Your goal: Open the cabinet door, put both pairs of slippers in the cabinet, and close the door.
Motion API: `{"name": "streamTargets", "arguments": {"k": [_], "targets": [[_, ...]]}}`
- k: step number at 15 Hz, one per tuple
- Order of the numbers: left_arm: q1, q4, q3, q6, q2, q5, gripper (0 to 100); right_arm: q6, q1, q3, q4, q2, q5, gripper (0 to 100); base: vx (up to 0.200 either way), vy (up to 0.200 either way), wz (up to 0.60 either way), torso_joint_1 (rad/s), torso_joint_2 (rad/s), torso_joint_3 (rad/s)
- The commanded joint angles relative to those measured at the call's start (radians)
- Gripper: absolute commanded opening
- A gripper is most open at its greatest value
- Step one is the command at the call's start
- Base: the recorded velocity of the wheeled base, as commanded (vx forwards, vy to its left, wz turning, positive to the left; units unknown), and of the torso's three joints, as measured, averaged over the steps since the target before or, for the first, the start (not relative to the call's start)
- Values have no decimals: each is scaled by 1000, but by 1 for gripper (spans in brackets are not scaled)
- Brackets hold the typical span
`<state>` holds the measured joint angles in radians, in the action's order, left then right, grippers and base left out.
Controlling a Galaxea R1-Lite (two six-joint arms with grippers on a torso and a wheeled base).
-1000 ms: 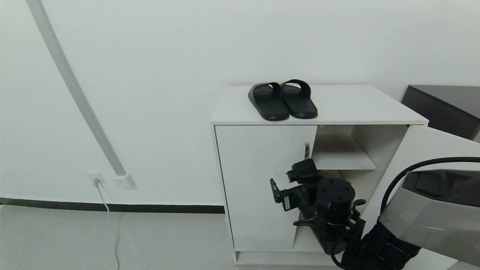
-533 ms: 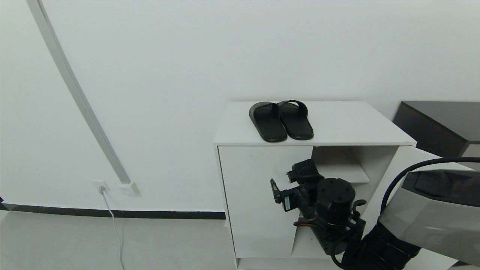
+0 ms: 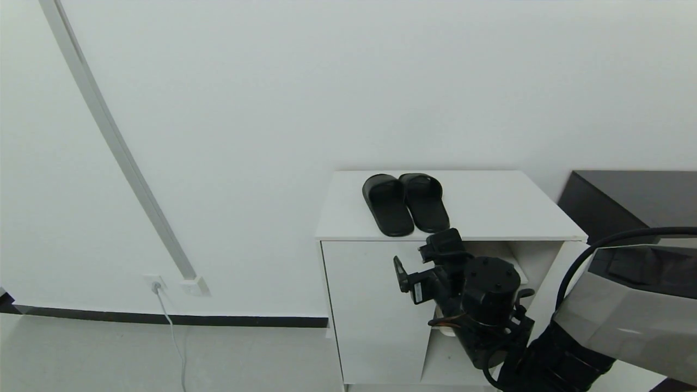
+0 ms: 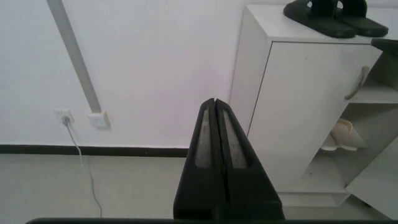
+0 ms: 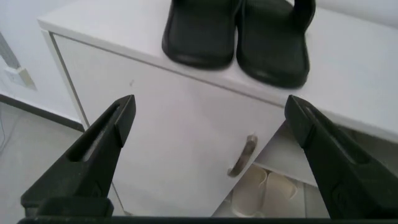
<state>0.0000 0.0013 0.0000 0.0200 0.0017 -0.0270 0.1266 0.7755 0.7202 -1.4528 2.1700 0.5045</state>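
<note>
Black slippers (image 3: 405, 209) paired atop white cabinet (image 3: 490, 209) — right side open, pale slippers (image 5: 264, 186) in lower compartment.

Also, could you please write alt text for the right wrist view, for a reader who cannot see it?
The right hand, open, faces a white cabinet with a pair of black slippers lying side by side on its top. Lower down, past the door handle, a pale pair of slippers sits inside the cabinet's open compartment.
</note>
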Motion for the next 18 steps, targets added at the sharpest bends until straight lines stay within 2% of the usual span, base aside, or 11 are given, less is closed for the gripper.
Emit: {"name": "streamTargets", "arguments": {"k": [1,4,6,9,11,13,14,15,18], "targets": [[0,0,0,0,0,-1,0,11,-1,-2,-5,-4,0,100,0,0,0,222,-486,-261],[0,0,0,-2,0,-4,0,65,-19,-22,-74,7,-34,100,0,0,0,80,-162,-95],[0,0,0,-8,0,-1,0,102,-48,38,-18,4,-6,100,0,0,0,0,0,0],[0,0,0,-8,0,-1,0,96,-121,206,173,-36,-17,100,0,0,0,0,0,0],[0,0,0,-8,0,-1,0,87,-130,317,325,-72,-26,100,0,0,0,0,0,0],[0,0,0,-8,0,-1,0,-16,-128,438,572,-108,-26,100,0,0,0,0,0,0],[0,0,0,-8,0,-1,0,-50,-128,469,641,-121,-26,100,0,0,0,0,0,0],[0,0,0,-8,0,-1,0,-130,-125,539,790,-144,-27,100,0,0,0,0,0,0],[0,0,0,-6,0,1,0,-209,-119,582,901,-154,-27,100,0,0,0,0,0,0]]}}
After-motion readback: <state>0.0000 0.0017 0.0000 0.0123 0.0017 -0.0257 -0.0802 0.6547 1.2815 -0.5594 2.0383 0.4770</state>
